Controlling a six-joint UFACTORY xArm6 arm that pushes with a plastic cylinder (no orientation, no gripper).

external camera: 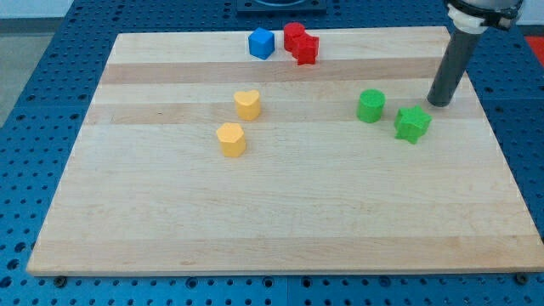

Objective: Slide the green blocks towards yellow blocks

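My tip [439,103] is resting on the bench [280,229] just to the view's upper right of the green star block [412,124], with the green cylinder [371,106] a little further to the view's left. There is no claw here, only a bare rod holding nothing. Neither green block is looking pushed yet, so I am judging this as the lining-up step. The yellow heart block [247,104] and the second yellow block [231,139] are sitting close together, toward the view's left. The next move is calling for a leftward push from behind the greens. Open wood is lying between the pairs; the bench's right edge is sitting near the star block. The blue cube [262,43] and red blocks [300,43] are staying clear at the top.
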